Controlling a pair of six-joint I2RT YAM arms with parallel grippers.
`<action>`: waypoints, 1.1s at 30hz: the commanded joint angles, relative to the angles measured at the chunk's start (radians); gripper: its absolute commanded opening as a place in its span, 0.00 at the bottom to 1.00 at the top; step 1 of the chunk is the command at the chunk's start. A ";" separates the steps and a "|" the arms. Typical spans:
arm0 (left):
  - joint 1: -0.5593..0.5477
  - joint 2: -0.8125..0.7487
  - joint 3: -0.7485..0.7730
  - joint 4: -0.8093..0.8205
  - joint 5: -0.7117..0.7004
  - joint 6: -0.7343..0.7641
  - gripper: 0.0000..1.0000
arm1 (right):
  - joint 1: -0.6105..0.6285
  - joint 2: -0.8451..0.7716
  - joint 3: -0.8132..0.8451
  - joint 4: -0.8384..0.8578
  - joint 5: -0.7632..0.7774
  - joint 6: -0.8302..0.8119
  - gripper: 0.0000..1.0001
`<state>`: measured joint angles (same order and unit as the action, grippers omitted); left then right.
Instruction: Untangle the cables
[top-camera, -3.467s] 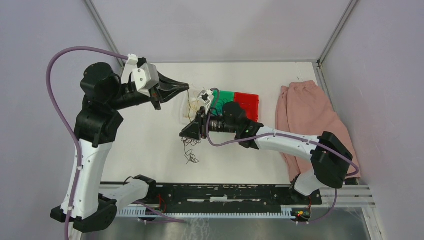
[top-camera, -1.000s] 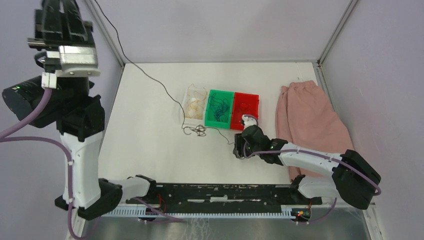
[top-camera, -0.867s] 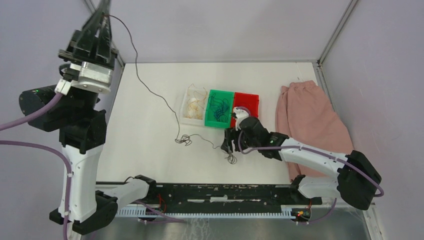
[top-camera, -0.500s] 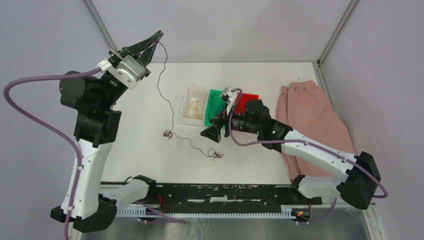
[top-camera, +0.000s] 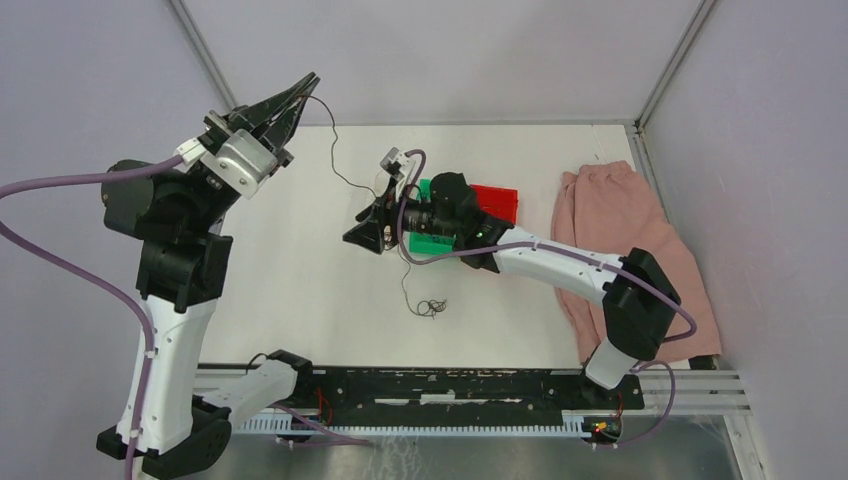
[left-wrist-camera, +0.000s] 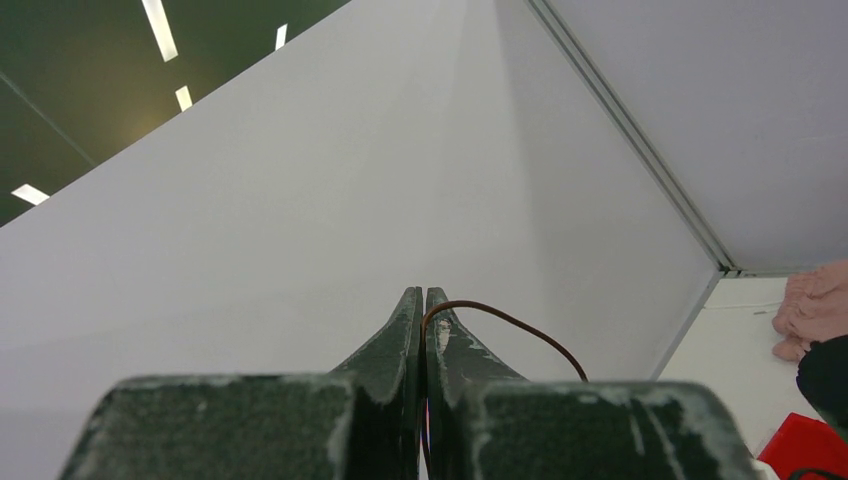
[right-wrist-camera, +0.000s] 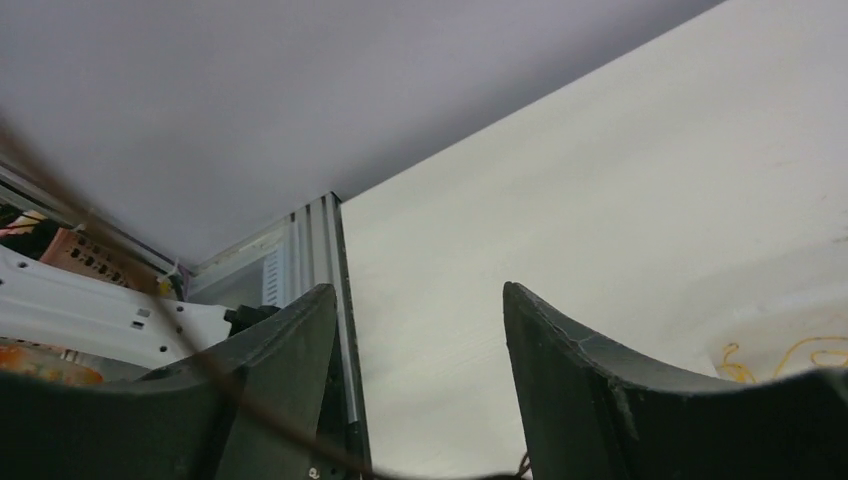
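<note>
Barely visible: brown cable (left-wrist-camera: 500, 315) in left gripper (left-wrist-camera: 422, 293)

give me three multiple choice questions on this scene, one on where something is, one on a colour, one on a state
1. Where does the pink cloth lie?
A. along the right edge of the table
B. at its far left corner
C. in its middle

2. What colour is the cable in the left claw?
A. blue
B. dark brown
C. yellow

3. How is the right claw?
A. shut on the cloth
B. shut on a cable
C. open

Key:
1 A, the top view shows it on the right side.
2 B, the left wrist view shows a brown strand leaving the shut claw.
3 C, the right wrist view shows a wide gap.
</note>
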<state>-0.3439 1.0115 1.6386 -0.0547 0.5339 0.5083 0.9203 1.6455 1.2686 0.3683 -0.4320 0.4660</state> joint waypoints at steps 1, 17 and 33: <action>-0.001 -0.010 0.004 0.004 0.009 -0.017 0.03 | 0.009 0.010 0.006 0.056 0.056 -0.032 0.58; -0.001 -0.299 -0.497 -0.414 -0.104 -0.085 0.47 | 0.008 -0.203 -0.116 -0.112 0.066 -0.140 0.00; -0.001 -0.241 -0.467 -0.934 0.234 0.284 0.99 | 0.011 -0.208 0.000 -0.394 0.022 -0.281 0.00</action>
<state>-0.3439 0.7975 1.1355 -1.0370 0.7036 0.7742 0.9283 1.4528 1.2030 0.0120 -0.3931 0.2363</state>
